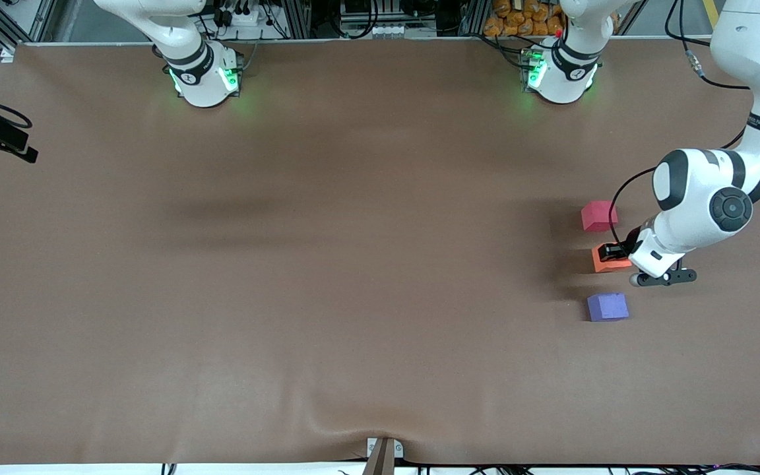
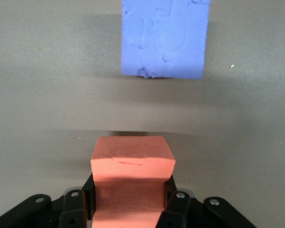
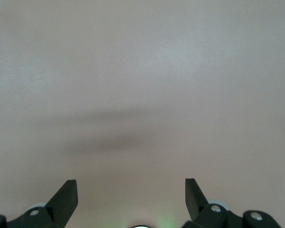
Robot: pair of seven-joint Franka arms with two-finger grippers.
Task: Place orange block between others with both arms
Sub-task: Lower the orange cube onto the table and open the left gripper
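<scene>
Small orange matte foam block (image 1: 607, 258): pinched by left gripper (image 1: 613, 251), lined up between pinkish-red foam cube (image 1: 599, 216) and purple foam cube (image 1: 607, 307). Right gripper (image 3: 131, 189): spread, empty, waiting.

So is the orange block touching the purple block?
Apart. The left wrist view shows bare table between the orange block, held in the left gripper, and the purple block.

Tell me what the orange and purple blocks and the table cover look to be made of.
Orange block, clamped in the left gripper: probably soft foam, matte; its top edge looks dented and nicked. Purple block: likely the same foam, matte, with a pitted, blotchy face and a ragged edge. Table cover: a brown sheet, dull sheen, rippled at the near edge; paper or vinyl, hard to say.
</scene>
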